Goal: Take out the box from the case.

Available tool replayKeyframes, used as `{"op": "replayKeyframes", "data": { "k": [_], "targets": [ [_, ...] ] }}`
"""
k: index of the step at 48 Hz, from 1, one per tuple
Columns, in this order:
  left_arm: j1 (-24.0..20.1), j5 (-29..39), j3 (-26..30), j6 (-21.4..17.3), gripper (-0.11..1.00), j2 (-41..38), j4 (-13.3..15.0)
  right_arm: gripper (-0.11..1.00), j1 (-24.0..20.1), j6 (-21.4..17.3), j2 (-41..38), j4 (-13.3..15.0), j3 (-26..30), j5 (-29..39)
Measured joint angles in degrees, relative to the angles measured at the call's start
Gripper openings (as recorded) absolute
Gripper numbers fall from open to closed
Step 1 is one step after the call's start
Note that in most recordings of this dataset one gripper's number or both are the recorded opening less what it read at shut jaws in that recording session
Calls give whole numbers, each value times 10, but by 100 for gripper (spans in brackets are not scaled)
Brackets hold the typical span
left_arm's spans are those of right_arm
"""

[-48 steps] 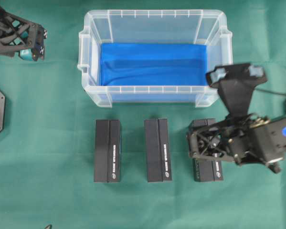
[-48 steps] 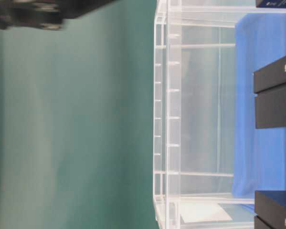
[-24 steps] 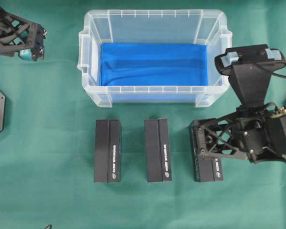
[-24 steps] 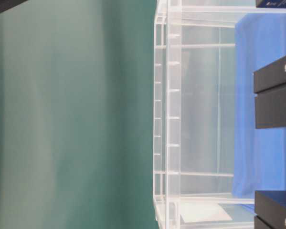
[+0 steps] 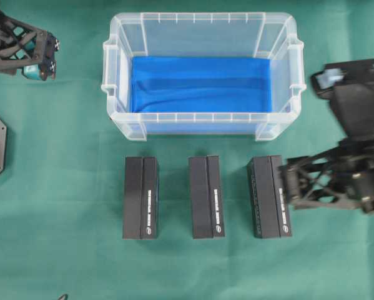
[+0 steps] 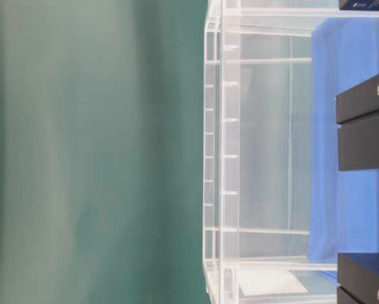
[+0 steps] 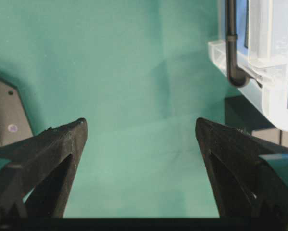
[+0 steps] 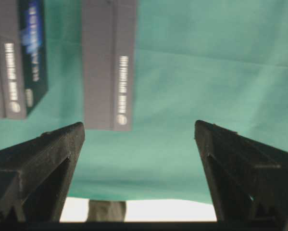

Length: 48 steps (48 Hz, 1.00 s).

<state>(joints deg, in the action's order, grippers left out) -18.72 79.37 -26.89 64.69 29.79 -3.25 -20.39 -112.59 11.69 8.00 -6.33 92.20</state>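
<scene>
Case (image 5: 199,128) interior free from above; three boxes (image 5: 205,196) block cloth (image 5: 62,250) below front wall.

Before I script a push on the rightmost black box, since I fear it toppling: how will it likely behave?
The rightmost black box lies flat on its long side on the green cloth, so it should slide rather than tip. Its crisp edges suggest stiff card. The cloth may drag, turning it if pushed off-centre.

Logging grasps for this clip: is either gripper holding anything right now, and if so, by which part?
Nothing is held. The left gripper and the right gripper both stand open with only green cloth between their fingers; the three black boxes lie on the table.
</scene>
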Motion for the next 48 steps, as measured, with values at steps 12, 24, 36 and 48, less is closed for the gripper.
{"op": "replayKeyframes", "data": {
  "k": [12, 24, 36, 48],
  "targets": [
    [3, 1, -1, 9, 90, 0, 0, 90, -26, -35, 76, 0, -65, 2],
    [11, 1, -1, 19, 90, 0, 0, 90, -34, -34, 104, 0, -91, 3],
    [22, 1, -1, 28, 90, 1, 0, 90, -26, -19, 107, 1, -97, 3],
    [27, 2, 0, 30, 90, 0, 0, 90, 52, 56, 138, 2, -125, 2]
  ]
}}
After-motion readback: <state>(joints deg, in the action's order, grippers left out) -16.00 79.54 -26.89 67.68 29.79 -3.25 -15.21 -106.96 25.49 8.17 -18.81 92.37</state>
